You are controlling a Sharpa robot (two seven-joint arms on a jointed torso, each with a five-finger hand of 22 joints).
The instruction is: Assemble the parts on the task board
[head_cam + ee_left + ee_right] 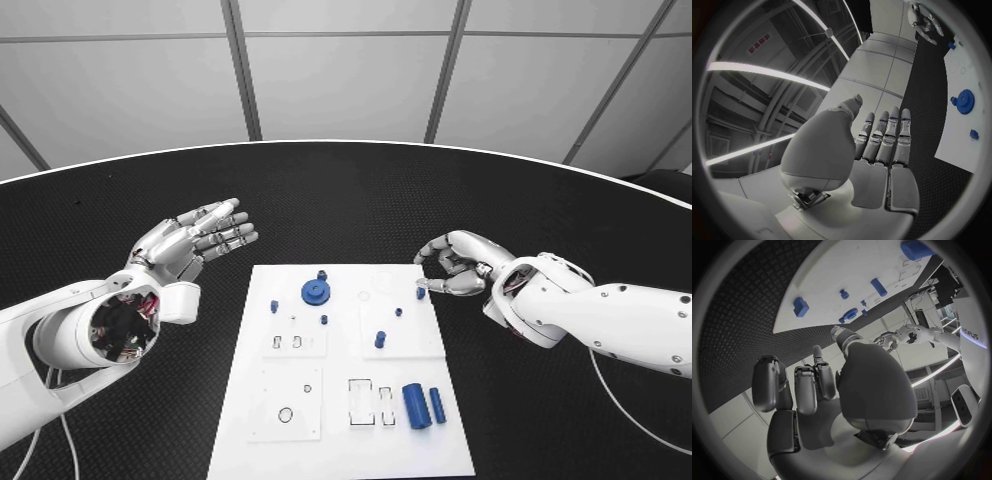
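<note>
A white rectangular task board [346, 420] lies in the middle of the black textured surface [346, 190]. On it I count nine blue parts. One round blue gear-like disc [316, 291] sits near the board's far end, with a tiny blue peg [320, 273] just beyond it. Two short blue pins stand to either side of the disc's row: one by the board's left edge [274, 306] and one by its right edge [421, 293]. Three more small pins lie toward the centre [325, 320], [398, 310] and [379, 340]. Two long blue cylinders [417, 405] lie side by side at the near right.

The left hand [202, 236] hovers beside the board's far left corner, fingers straight and spread, holding nothing. The right hand [459, 264] hangs just off the far right corner, fingers curled inward; I cannot tell whether anything is held.
</note>
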